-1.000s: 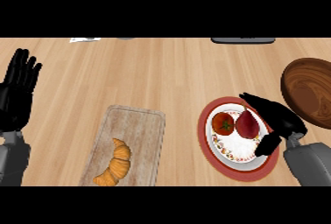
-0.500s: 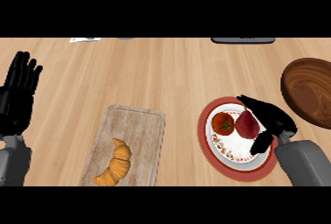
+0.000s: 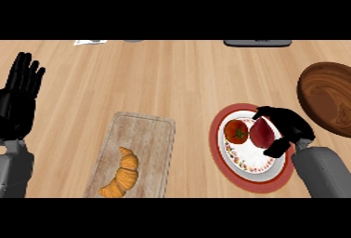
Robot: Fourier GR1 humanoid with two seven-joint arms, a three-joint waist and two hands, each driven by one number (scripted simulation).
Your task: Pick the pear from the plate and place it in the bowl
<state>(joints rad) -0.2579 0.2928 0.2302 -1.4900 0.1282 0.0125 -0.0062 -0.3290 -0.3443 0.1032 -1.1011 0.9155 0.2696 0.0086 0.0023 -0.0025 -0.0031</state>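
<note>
On the plate (image 3: 230, 122) near the bowl (image 3: 328, 100), right hand (image 3: 288, 125) round pear (image 3: 262, 133).

My right hand (image 3: 288, 128) black, forearm grey. Inside its curl: dark red pear (image 3: 262, 133). Just left of it: red tomato (image 3: 237, 131), green stalk. Under my hand: plate (image 3: 241, 163), white, red rim, speckled red-brown band. Right of my hand: dark brown wooden bowl (image 3: 329, 100). Far left of it: pale wood board (image 3: 144, 139), golden-orange croissant (image 3: 122, 173). My left hand (image 3: 19, 100) black. Counter (image 3: 171, 79) light tan wood grain.
</note>
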